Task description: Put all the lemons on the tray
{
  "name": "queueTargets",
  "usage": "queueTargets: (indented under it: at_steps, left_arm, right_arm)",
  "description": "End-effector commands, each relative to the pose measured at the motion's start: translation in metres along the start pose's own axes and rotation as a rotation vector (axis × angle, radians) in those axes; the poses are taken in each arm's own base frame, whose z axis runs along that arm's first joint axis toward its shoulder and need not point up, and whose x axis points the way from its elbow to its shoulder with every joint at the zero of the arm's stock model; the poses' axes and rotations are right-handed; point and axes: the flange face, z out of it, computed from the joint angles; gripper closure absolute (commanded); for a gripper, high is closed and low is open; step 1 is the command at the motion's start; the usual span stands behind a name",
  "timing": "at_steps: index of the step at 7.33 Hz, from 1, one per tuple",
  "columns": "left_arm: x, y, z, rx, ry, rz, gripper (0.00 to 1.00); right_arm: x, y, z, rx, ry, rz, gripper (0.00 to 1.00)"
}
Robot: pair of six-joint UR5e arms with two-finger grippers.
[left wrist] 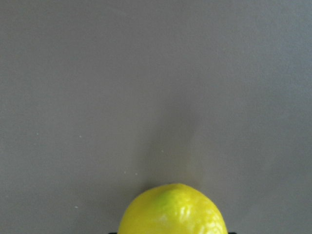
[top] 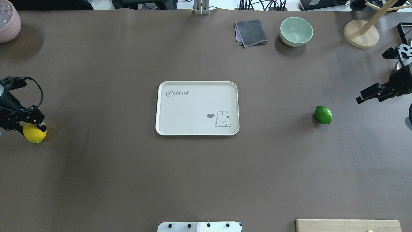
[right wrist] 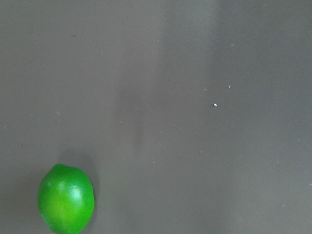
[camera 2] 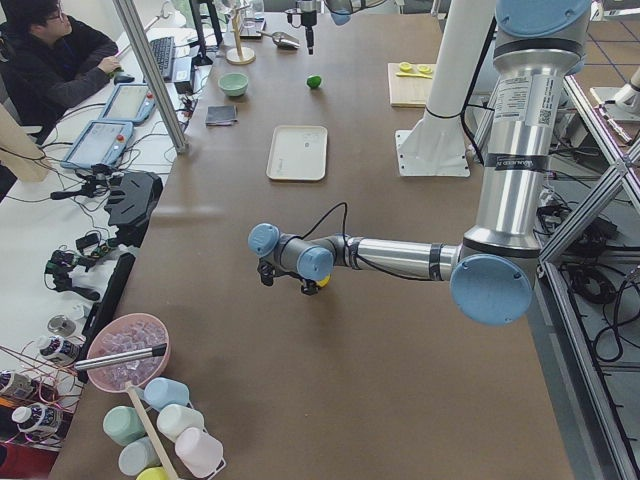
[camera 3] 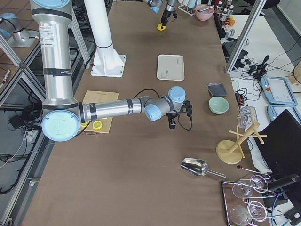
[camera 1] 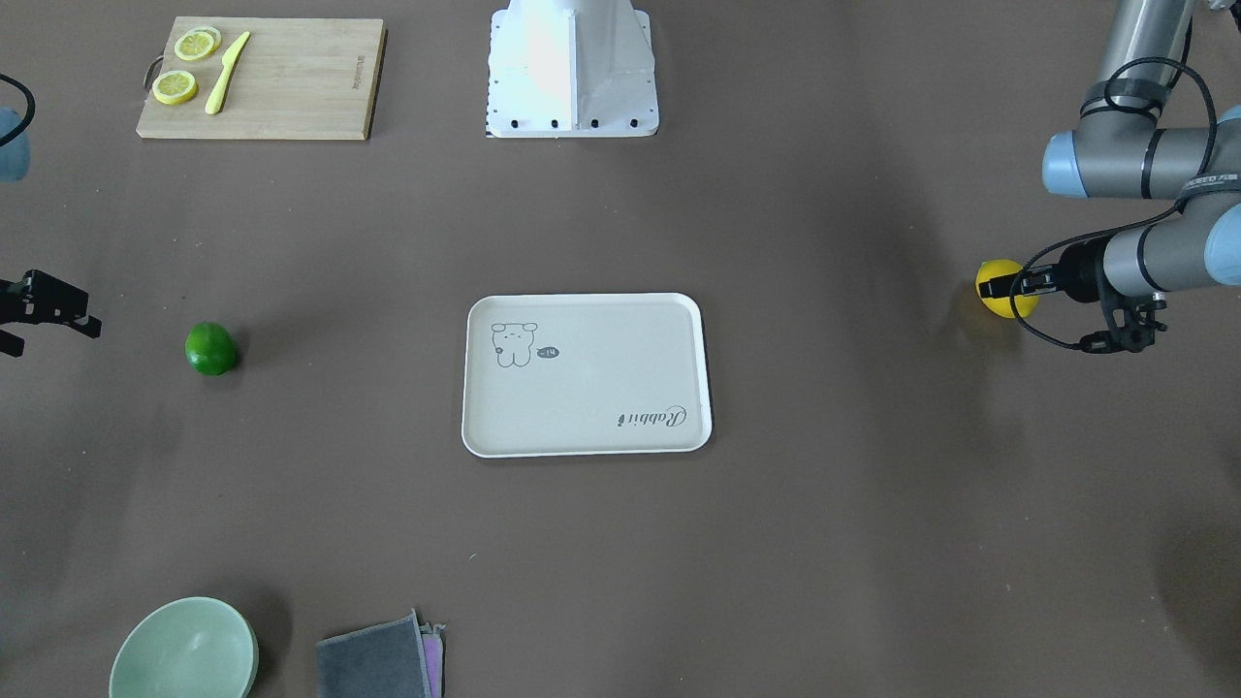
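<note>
The yellow lemon (top: 34,133) sits at the table's far left, low at or just above the surface. My left gripper (top: 32,126) is down over it with its fingers closed on its sides. It fills the bottom of the left wrist view (left wrist: 171,209) and also shows in the front view (camera 1: 1006,291). The green lemon (top: 323,115) lies on the table at the right, also in the right wrist view (right wrist: 66,199). My right gripper (top: 373,91) hangs open and empty above and to the right of it. The off-white Rabbit tray (top: 193,109) lies empty in the middle.
A wooden cutting board (camera 1: 291,82) with lemon slices (camera 1: 184,68) and a yellow knife (camera 1: 226,73) lies near the robot base (camera 1: 572,68). A green bowl (top: 296,31), a grey cloth (top: 251,32), a wooden stand (top: 360,33) and a pink bowl (top: 8,21) line the far edge.
</note>
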Motion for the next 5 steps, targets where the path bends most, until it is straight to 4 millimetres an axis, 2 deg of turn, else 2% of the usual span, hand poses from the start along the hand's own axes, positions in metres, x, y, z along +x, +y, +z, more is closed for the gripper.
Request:
queueTargets:
  at_steps: [1,2,5]
  left_arm:
    - [0.034,0.011,-0.021,0.032,0.023,0.064,1.0]
    - [0.07,0.016,-0.04,0.067,0.043,0.104,1.0]
    - [0.21,0.016,-0.1,0.157,0.129,0.182,1.0]
  right_arm:
    - [-0.001,0.0,-0.001,0.001,-0.001,-0.001,0.0]
    - [-0.002,-0.001,-0.001,0.003,-0.001,-0.004,0.0]
    - [-0.007,-0.002,-0.006,0.011,-0.01,-0.014,0.0]
